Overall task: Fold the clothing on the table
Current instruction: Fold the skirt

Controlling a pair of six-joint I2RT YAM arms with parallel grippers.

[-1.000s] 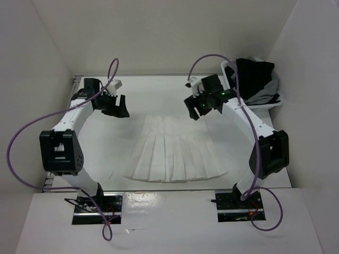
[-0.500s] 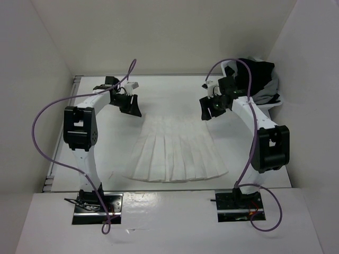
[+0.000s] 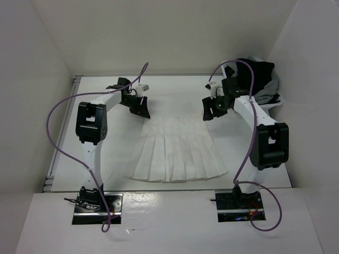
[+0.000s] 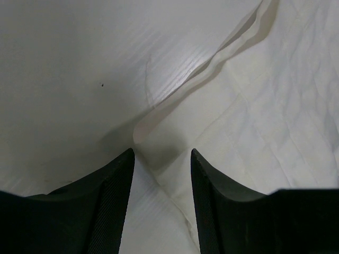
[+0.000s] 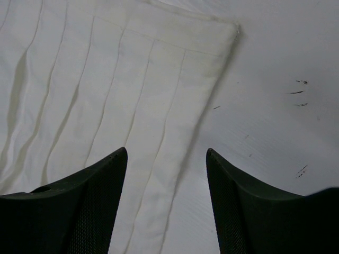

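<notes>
The clothing (image 3: 175, 151), a white pleated skirt, lies flat and fanned out on the table (image 3: 106, 143), with its narrow waistband at the far end. My left gripper (image 3: 143, 111) hangs open over the waistband's left corner. In the left wrist view the clothing's corner (image 4: 254, 106) lies between the open fingers of the left gripper (image 4: 162, 153). My right gripper (image 3: 207, 112) is open over the waistband's right corner. In the right wrist view the clothing's edge (image 5: 122, 90) runs between the spread fingers of the right gripper (image 5: 166, 151), with bare table (image 5: 275, 121) to the right.
A white basket (image 3: 277, 100) holding black and grey garments (image 3: 257, 79) stands at the far right corner, just behind the right arm. White walls close in the table on the left, back and right. Purple cables loop off both arms.
Both arms have come down; the left gripper moved right onto the waistband's left corner and the right gripper shifted over the right corner. Both sets of jaws narrowed.
</notes>
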